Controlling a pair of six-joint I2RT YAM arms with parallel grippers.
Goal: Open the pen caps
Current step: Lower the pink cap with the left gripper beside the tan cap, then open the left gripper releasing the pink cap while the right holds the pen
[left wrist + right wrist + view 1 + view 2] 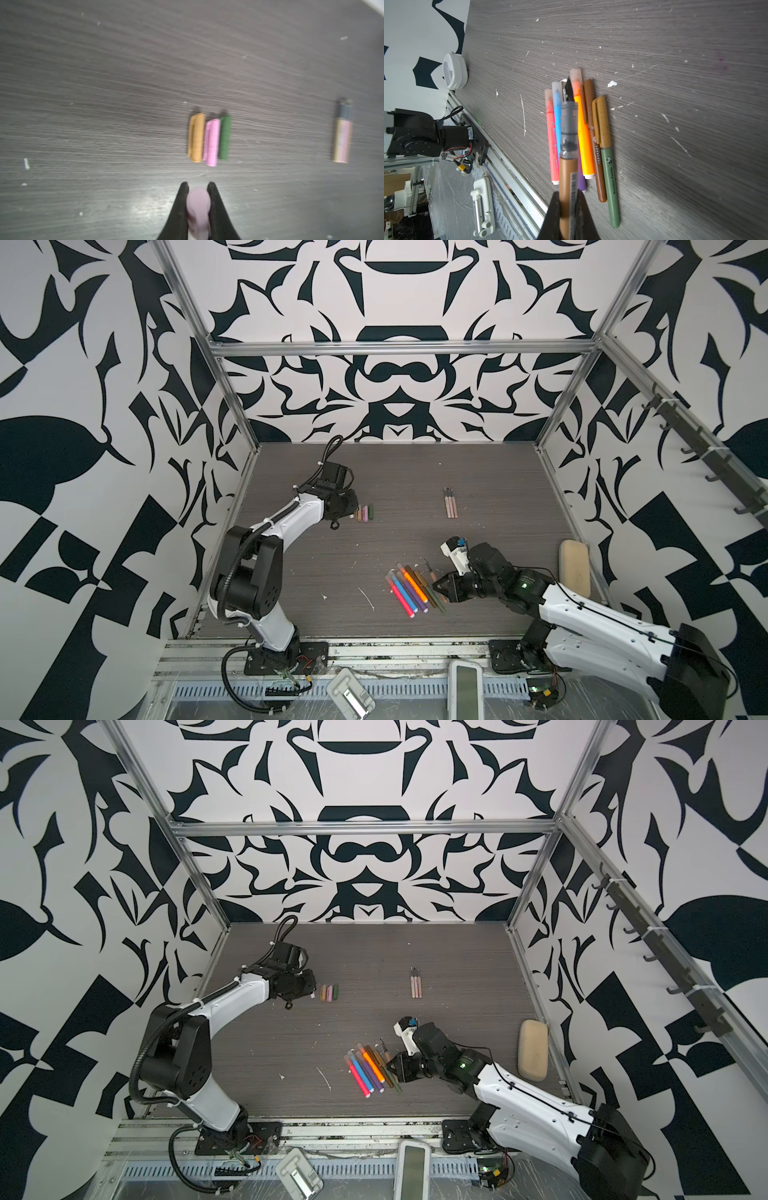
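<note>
Left fingers point(185, 190) are pinched on a lilac cap point(198, 203), just left of a tidy row of loose caps on the far-left bench point(332, 572): tan cap point(196, 137), pink cap point(212, 142) and green cap point(224, 137), side by side and touching. Right fingers point(556, 199) are clamped on a brown pen point(568, 176) with its nib bare. It hangs right over the bundle of capped pens point(411, 591), near and right of centre. A couple of uncapped pens point(449, 504) lie further back, close together. There's a beige pad point(575, 568) at the right edge and a white gadget point(351, 695) on the near rail.
</note>
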